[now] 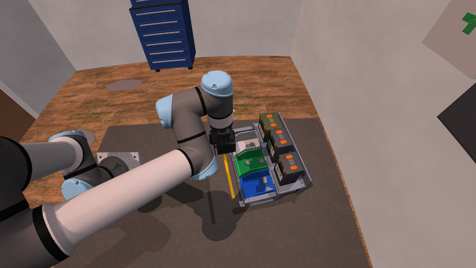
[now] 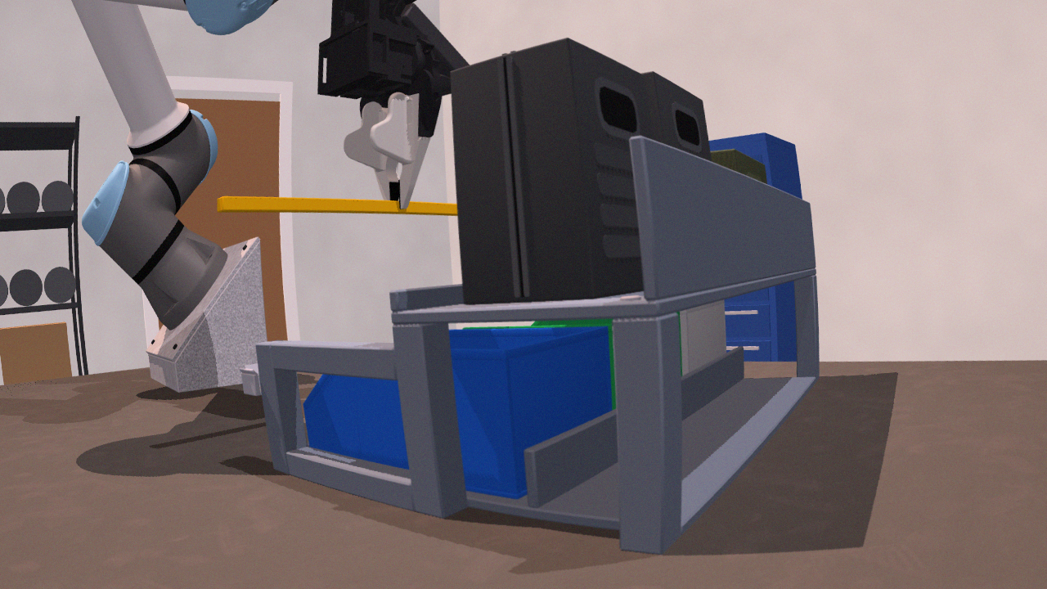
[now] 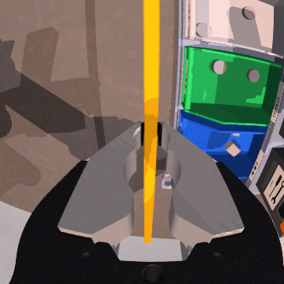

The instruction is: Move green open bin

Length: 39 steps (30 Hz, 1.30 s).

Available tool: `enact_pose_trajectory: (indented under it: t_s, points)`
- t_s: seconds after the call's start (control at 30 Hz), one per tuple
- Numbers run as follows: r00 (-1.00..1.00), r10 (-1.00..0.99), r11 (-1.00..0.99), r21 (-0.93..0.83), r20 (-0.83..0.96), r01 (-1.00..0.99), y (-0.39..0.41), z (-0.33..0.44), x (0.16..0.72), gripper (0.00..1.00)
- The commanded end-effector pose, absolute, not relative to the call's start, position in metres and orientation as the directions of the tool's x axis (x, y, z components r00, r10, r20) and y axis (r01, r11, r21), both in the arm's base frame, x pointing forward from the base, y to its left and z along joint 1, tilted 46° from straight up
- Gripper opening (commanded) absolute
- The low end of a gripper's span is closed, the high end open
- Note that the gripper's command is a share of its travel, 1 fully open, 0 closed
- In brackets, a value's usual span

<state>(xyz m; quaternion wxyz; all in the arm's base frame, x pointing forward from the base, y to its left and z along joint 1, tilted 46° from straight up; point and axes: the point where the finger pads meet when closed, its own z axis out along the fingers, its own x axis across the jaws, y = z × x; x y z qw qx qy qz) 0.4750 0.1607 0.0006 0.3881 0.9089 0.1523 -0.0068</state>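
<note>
Green open bin [image 1: 251,162] [image 2: 574,322] [image 3: 233,84], sitting on the shelf [image 1: 242,203] [image 2: 648,439] between white and blue bins! Tool [image 1: 225,153] [image 2: 397,199] [image 3: 151,124] clenched on the yellow bar [image 1: 228,175] [image 2: 307,204] [image 3: 151,51]. Probably light, stiffish, best gripped at the rim; loose parts could slide.

The dark table [image 1: 282,229] [image 2: 951,469] [image 3: 114,51] carries the grey shelf [image 1: 258,201] [image 2: 649,439] and, it seems, the arm's speckled base [image 1: 123,154] [image 2: 237,322].

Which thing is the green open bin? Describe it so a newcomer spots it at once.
Find the low grey shelf unit on the table, beside the raised yellow bar. In its row of open bins, the green open bin sits between white and blue ones. Only it is green, with two round grey parts inside.
</note>
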Motion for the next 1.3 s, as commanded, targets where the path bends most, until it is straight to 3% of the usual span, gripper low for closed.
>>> enact_pose_trajectory:
  t_s: [0.0,1.27]
  points:
    - [0.953,0.273,-0.653,0.703,-0.129,0.282,0.158,0.003,0.463,0.00]
    - [0.953,0.273,-0.653,0.703,-0.129,0.282,0.126,0.018,0.351,0.00]
